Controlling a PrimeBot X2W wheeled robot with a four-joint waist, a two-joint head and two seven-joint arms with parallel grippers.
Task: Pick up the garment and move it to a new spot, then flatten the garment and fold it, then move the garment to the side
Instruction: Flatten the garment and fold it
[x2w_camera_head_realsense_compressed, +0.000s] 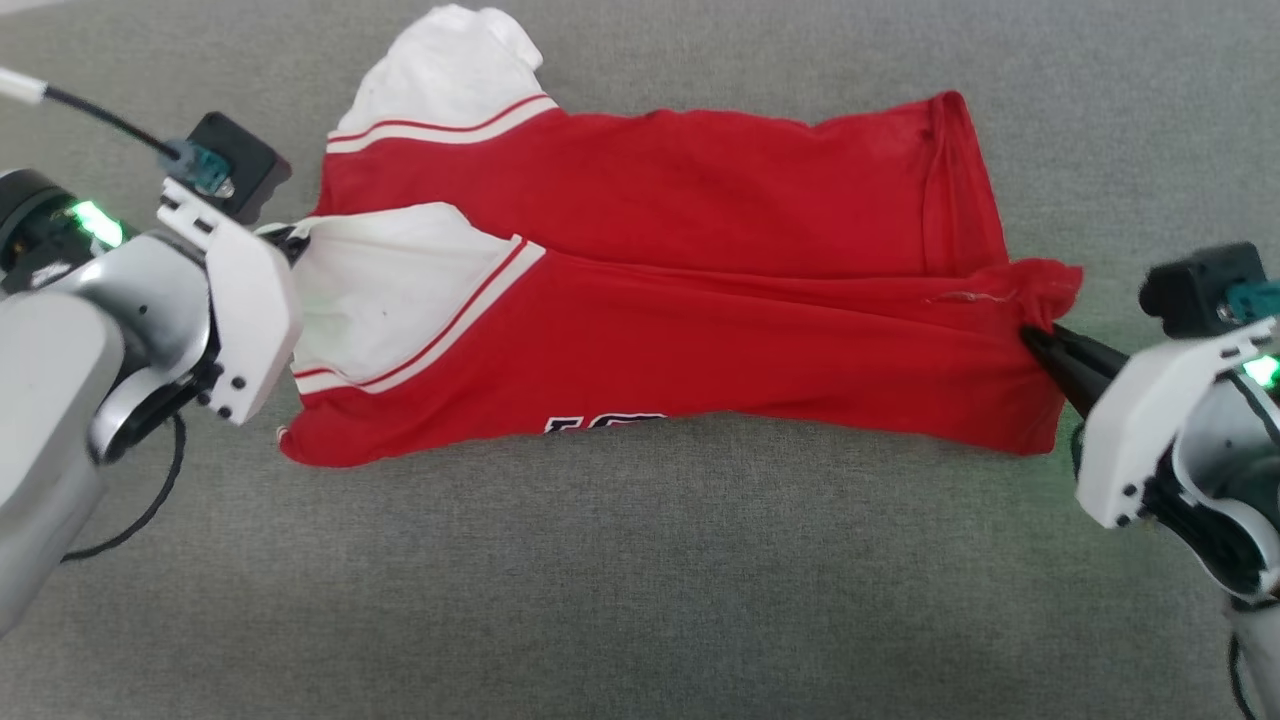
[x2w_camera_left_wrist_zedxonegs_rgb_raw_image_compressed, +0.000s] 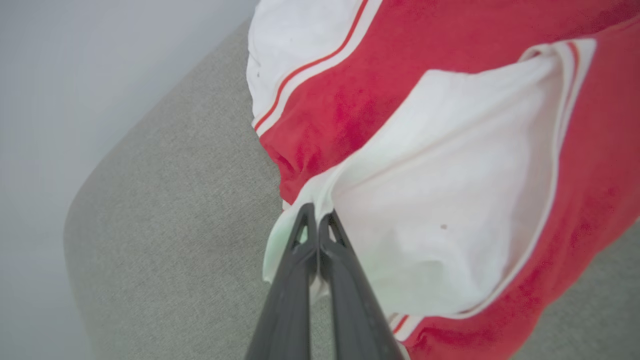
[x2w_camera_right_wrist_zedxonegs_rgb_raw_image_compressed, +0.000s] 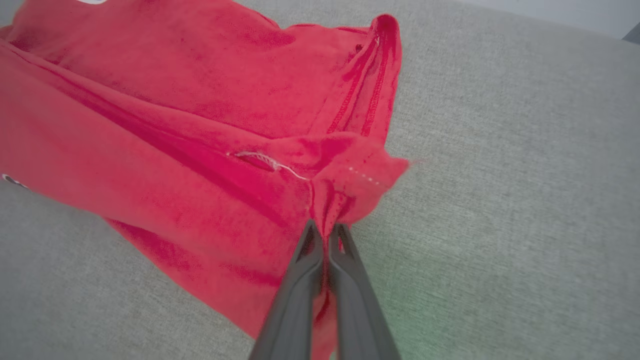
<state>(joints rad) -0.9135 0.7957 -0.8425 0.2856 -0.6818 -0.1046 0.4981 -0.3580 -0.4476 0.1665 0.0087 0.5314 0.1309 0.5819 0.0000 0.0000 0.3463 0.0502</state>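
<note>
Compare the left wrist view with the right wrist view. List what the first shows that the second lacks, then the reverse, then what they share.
Left wrist view: the left gripper, jaws shut on the white lining at an opening of the garment, plus white-and-red striped trim.
Right wrist view: the right gripper, jaws shut on a bunched red corner beside the stitched hem, and a loose pale thread.
Both: red cloth lying on the grey fabric surface.

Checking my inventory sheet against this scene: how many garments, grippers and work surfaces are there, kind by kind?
garment: 1
grippers: 2 (left gripper, right gripper, each shut on the garment)
grey fabric surface: 1
Total: 4
</note>
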